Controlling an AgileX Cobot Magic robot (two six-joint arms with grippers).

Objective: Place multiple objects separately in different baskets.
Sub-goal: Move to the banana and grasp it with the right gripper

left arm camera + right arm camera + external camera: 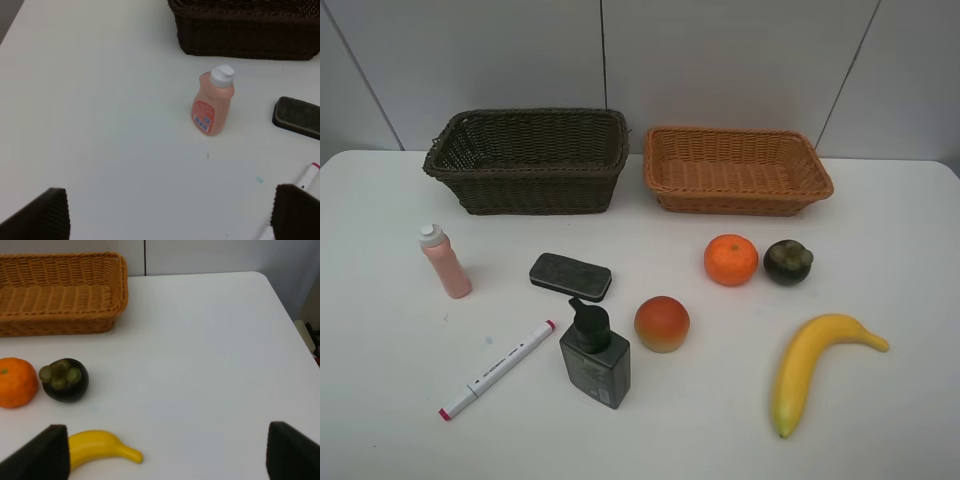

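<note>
Eraser (570, 277) lies before dark basket (530, 190); left claw (172, 217) and right claw (170, 452) gape wide

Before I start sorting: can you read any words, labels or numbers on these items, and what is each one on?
Nothing here can be read.
pink bottle: red label with a blue patch, print blurred.
white marker: dark print along the barrel, too small.
dark pump bottle: faint print on the front, too small.
</note>
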